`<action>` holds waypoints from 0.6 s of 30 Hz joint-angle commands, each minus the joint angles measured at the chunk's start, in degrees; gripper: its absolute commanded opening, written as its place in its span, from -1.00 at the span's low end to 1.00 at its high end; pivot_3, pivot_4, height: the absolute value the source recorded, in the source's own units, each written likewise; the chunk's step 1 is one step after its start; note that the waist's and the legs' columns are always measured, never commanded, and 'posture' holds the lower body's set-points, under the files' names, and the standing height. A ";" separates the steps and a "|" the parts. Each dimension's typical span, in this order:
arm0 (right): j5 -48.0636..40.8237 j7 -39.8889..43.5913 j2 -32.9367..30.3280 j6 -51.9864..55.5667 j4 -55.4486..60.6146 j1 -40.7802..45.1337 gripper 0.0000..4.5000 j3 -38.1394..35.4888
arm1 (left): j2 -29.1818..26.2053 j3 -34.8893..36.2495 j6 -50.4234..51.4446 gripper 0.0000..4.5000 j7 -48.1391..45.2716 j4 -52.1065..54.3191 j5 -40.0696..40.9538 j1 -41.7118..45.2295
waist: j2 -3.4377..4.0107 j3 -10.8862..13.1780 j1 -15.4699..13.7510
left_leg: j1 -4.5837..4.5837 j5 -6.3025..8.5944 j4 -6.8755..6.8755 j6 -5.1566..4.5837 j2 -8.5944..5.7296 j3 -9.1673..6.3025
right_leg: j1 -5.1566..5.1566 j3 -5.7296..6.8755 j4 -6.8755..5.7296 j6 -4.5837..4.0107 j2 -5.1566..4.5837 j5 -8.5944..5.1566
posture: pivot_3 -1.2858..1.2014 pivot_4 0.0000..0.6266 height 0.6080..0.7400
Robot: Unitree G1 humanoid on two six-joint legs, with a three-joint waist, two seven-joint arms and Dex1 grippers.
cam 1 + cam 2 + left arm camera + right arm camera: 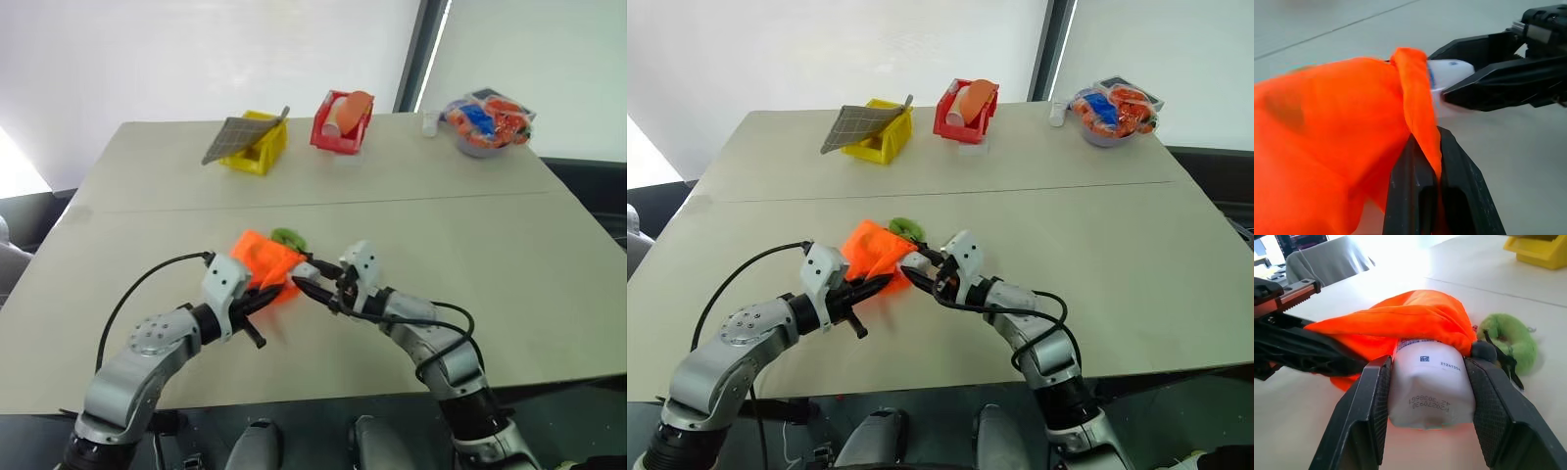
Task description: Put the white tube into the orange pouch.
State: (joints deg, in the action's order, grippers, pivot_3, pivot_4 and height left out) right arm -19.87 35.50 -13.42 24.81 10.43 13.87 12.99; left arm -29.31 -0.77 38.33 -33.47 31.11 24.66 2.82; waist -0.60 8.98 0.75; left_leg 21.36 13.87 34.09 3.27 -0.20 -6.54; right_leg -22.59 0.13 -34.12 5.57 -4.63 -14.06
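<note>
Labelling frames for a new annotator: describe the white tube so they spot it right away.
On the beige table, near the front edge where both arms meet, lies the orange pouch. The white tube sits at its opening, clamped in the right hand, its far end under the orange fabric. It is the only white plastic piece there, with printed codes on its side.

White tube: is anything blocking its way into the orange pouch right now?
Nothing visible blocks it. The right claw grips the small white plastic tube, whose front end sits under the edge of the bright orange fabric pouch. The left claw pinches the pouch's rim, holding the mouth up.
</note>
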 commanded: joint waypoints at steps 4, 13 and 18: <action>-0.29 1.84 -0.02 0.04 2.93 2.55 -0.05 1.04 | -0.38 0.54 -0.15 -1.00 -1.25 1.78 2.42 1.54 | 0.01 0.01 0.22 | -0.03 0.00 -0.01 0.00 0.01 -0.01 | -0.04 0.00 -0.04 -0.01 0.02 0.00 | 0.03 -0.52 1.00; 6.21 1.60 5.05 2.71 -4.84 12.61 -0.05 8.71 | 0.31 -1.57 1.32 -1.00 -1.33 3.45 3.22 3.26 | 0.01 0.00 0.21 | 0.00 0.00 -0.04 0.00 0.01 0.00 | -0.06 0.00 -0.04 -0.16 0.02 0.10 | 0.03 -0.52 1.00; 11.09 2.45 5.74 1.65 -8.33 15.60 -0.05 11.71 | 0.41 -2.08 1.58 -1.00 -1.16 4.00 2.83 3.00 | 0.01 0.00 0.19 | 0.00 -0.01 -0.08 0.00 0.01 0.00 | -0.06 0.00 -0.04 -0.22 0.03 0.14 | 0.03 -0.52 1.00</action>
State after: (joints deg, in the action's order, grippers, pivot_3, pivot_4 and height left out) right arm -9.91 36.36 -10.12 27.45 2.10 27.60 19.41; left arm -29.63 -1.21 41.05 -34.20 31.37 26.29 4.74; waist -0.59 8.98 0.94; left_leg 21.35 13.86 34.03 3.27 -0.19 -6.54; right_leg -22.65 0.13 -34.17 5.35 -4.60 -13.92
